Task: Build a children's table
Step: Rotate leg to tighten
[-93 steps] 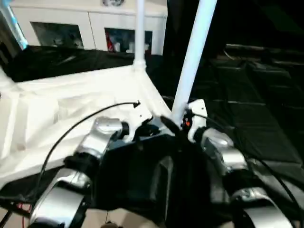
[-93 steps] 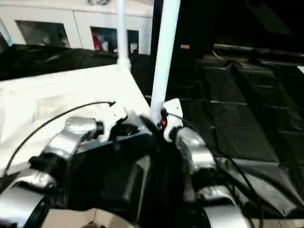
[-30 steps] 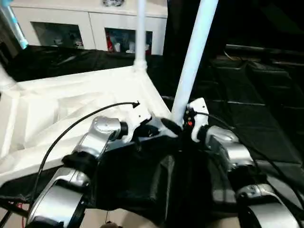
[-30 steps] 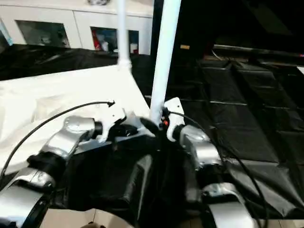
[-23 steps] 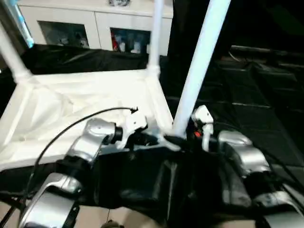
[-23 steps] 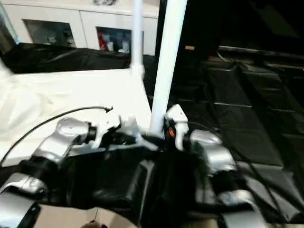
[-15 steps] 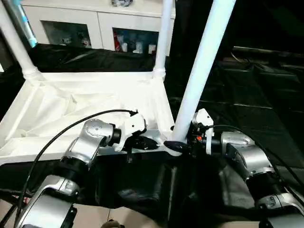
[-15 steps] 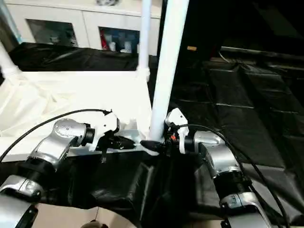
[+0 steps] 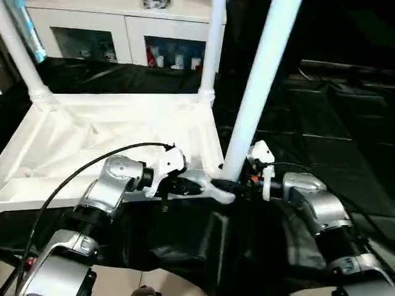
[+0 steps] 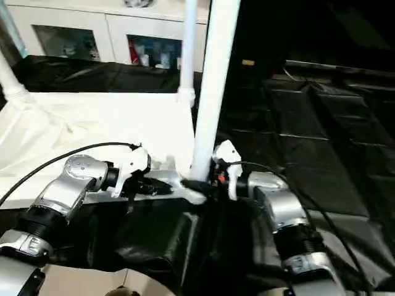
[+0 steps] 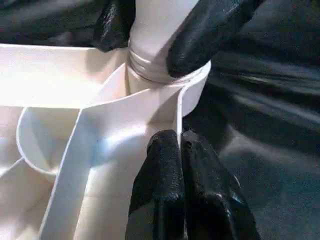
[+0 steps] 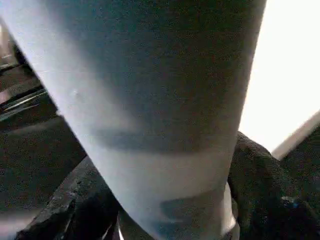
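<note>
The children's table [image 9: 111, 132] lies upside down, its ribbed underside facing up. A long white leg [image 9: 259, 92] rises from the near right corner socket [image 11: 192, 92]. My right gripper [image 9: 229, 183] is shut on the base of this leg, with black fingers [image 11: 210, 30] pressed on either side just above the socket. In the right wrist view the leg [image 12: 160, 100] looms close between the fingers [image 12: 255, 185]. My left gripper [image 9: 192, 186] is shut, its tips [image 11: 179, 150] set against the thin rim wall beside the same socket.
Two more legs stand upright in the far corners, one on the right [image 9: 213, 49] and one on the left [image 9: 21, 55]. A white cabinet [image 9: 92, 31] with glass fronts stands behind. Black cloth [image 9: 321, 123] covers the surface around and under the table.
The table has turned, bringing more of it into view. My right gripper's fingers have drawn in around the leg's base. The left gripper has stayed shut at the rim.
</note>
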Robot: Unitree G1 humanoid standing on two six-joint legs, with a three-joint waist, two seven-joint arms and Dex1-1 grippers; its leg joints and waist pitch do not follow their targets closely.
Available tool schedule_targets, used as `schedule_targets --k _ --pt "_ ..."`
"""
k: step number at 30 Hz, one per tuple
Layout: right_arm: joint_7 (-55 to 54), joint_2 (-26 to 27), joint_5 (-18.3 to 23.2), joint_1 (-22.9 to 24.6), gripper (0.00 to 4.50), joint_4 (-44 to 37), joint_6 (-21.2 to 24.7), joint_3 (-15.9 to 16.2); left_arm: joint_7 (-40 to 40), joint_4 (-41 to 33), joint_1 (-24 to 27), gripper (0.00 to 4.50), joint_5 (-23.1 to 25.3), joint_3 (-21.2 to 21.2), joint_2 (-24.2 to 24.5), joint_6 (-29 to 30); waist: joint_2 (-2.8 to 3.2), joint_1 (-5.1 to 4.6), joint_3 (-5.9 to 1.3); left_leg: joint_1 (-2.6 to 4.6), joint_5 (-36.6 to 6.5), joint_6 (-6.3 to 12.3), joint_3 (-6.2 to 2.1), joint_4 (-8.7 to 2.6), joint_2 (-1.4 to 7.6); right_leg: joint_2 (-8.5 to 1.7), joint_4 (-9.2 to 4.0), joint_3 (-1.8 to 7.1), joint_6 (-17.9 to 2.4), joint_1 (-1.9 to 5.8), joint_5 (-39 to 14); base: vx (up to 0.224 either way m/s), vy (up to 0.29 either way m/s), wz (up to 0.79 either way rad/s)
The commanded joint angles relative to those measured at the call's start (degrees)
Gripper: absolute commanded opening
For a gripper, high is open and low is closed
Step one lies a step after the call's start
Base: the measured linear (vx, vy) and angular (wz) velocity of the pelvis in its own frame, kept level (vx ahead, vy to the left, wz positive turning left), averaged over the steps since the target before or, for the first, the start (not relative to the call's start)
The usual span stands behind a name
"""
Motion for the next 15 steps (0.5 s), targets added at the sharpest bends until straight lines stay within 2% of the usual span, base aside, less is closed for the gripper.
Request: schedule_targets --k 1,4,7,9,10,12,15 --pt "-5.7 4.1 -1.7 -0.9 2.56 2.7 0.3 1.6 6.2 1.2 -3.5 0.0 -1.4 1.1 -4.9 0.6 -0.03 -0.41 -3.66 0.77 -16.7 0.22 -0.48 -4.14 2.28 -3.7 -4.69 3.14 -10.0 2.38 -21.5 0.0 0.0 0.0" --pt "-14.3 7.1 -3.4 -1.9 2.55 6.0 0.2 0.5 12.2 4.5 -5.8 0.0 0.3 1.4 -7.3 1.0 -0.1 -0.78 -3.67 0.8 -17.6 -0.59 -0.77 -4.19 2.21 -3.87 -5.0 2.98 -9.0 2.48 -24.1 0.0 0.0 0.0" --pt "-23.0 10.4 -4.6 -3.6 2.54 10.3 -0.2 -0.9 18.6 7.8 -8.1 0.0 1.8 1.7 -9.9 0.9 0.04 -1.2 -3.71 0.92 -17.8 -0.39 -0.71 -4.06 1.99 -3.81 -5.28 2.95 -8.6 2.36 -24.7 0.0 0.0 0.0" --pt "-26.0 11.6 -4.5 -4.3 2.54 11.6 0.1 -1.8 20.3 8.5 -8.7 0.0 2.1 1.8 -10.6 0.9 0.1 -1.37 -3.72 0.75 -17.5 -0.25 -0.67 -4.1 2.03 -3.74 -5.22 3.01 -8.7 2.35 -23.7 0.0 0.0 0.0" --pt "-30.7 13.9 -3.9 -5.7 2.54 13.5 0.2 -3.8 23.1 9.8 -9.6 0.0 2.6 1.9 -12.0 0.5 0.14 -1.41 -3.81 0.69 -17.2 -0.22 -0.75 -4.15 2.08 -3.73 -5.06 2.99 -9.0 2.5 -22.7 0.0 0.0 0.0" --pt "-33.7 15.5 -3.9 -6.7 2.54 14.8 -0.4 -4.9 24.3 10.5 -10.1 0.0 2.7 2.0 -12.8 0.1 0.23 -1.64 -3.91 0.64 -17.0 -0.47 -0.73 -4.16 2.04 -3.61 -4.84 3.0 -9.6 2.54 -20.7 0.0 0.0 0.0" --pt "-33.0 16.5 -4.7 -7.5 2.54 15.7 -3.2 -4.0 23.1 10.6 -10.2 0.0 2.5 1.8 -13.5 -0.9 0.14 -1.61 -3.91 0.56 -17.1 0.18 -0.62 -4.1 2.05 -3.63 -4.78 3.03 -10.0 2.64 -19.3 0.0 0.0 0.0"
